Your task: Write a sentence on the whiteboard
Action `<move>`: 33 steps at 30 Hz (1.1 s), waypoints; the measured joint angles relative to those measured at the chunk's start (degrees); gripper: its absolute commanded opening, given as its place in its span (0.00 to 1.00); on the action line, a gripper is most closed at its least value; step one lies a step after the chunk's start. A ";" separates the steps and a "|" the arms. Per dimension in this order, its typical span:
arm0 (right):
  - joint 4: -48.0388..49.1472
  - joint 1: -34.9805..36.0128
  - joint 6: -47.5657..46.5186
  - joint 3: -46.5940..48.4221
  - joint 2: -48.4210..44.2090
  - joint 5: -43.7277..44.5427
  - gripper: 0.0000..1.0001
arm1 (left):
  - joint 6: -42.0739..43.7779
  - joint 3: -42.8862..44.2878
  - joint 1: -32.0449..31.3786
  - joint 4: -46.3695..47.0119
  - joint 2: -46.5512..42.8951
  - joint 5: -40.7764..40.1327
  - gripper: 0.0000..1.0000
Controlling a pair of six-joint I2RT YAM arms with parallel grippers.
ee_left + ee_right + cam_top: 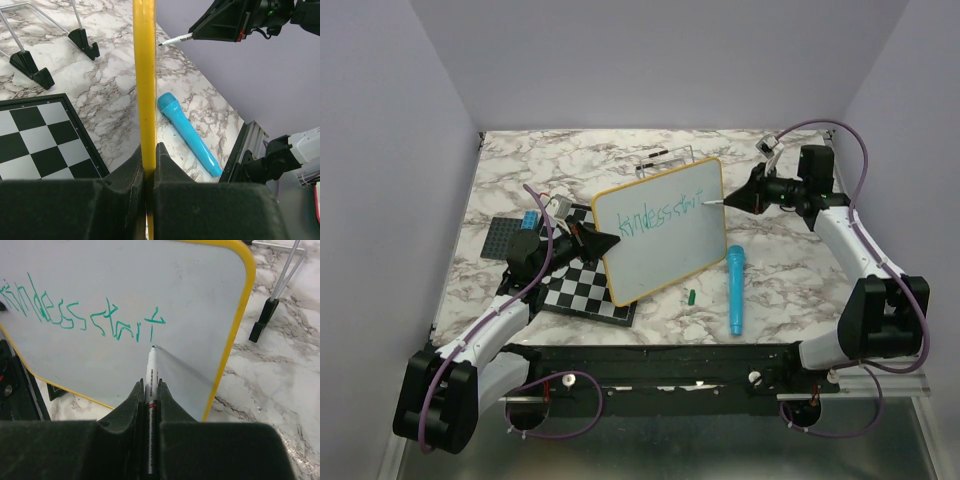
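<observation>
The green sentence (85, 315) reads "kindess start" so far, in one line across the upper part of the whiteboard (190, 300). The whiteboard stands tilted on the table, its lower corner over the checkered board (582, 288), and its yellow frame (145, 75) runs straight up through my left view.

My left gripper (148, 160) is closed tight on this frame, at the left edge of the board, both pads pressed on the yellow rim. My right gripper (150, 387) is closed on a thin marker (151, 365). The marker points left, and its tip is just under the last "t". The shadow meets the tip, so it is on the white surface or very near to it.

The table (790, 270) has a marble pattern, white with grey-brown veins. On it, right of the board, lies a blue microphone (734, 288), and a small green cap (691, 297) lies between this and the board's lower edge. A wire stand with black feet (665, 157) is behind the board. Plain pale lavender walls (670, 60) close the table on three sides.
</observation>
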 measured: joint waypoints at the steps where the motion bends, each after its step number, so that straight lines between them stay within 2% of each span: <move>1: 0.00 -0.13 0.07 0.31 -0.26 0.07 0.01 | 0.00 0.00 0.00 0.00 0.00 0.00 0.00; 22: 2.23 -0.87 2.27 1.40 -1.46 0.04 0.01 | 0.00 0.00 0.00 0.00 0.00 0.00 0.00; 33: 3.89 -0.87 4.52 1.33 -1.29 3.61 0.01 | 0.00 0.00 0.00 0.02 0.00 0.02 0.00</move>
